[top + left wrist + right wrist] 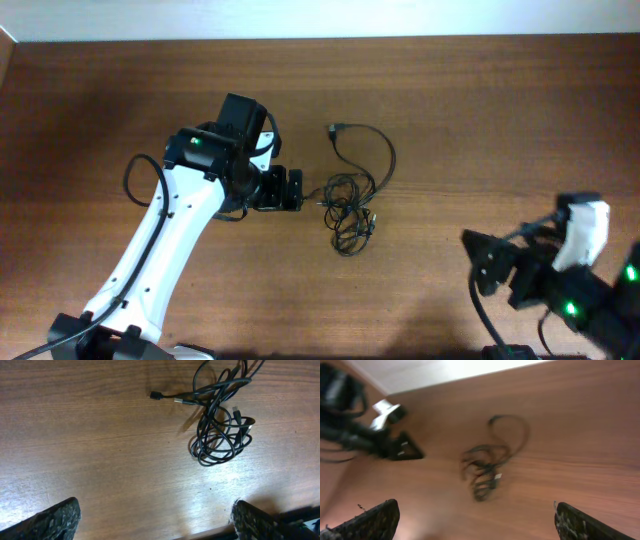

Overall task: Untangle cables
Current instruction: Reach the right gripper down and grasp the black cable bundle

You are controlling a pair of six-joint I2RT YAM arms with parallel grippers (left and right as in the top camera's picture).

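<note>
Near the table [500, 120] centre: loose tangled wad of cables [350, 200], w/ one loop arcing up to a plug [333, 128]. Just left of it, not touching: left gripper [299, 190], wide open, nothing held. Way off by the bottom-right edge: right gripper [478, 262], also fully open & empty, well apart from the pile.

Cables [209, 410]: in your left wrist view, loops run off the top edge. Overhead, the knot is too small for you to separate the cords. Right wrist view is blurred throughout, with cord detail unreadable.
Left fingers [52, 520], right fingers [370, 522]: only tips show, cut by the bottom edge.
Right arm [585, 240]: cropped at your overhead view's corner.
</note>
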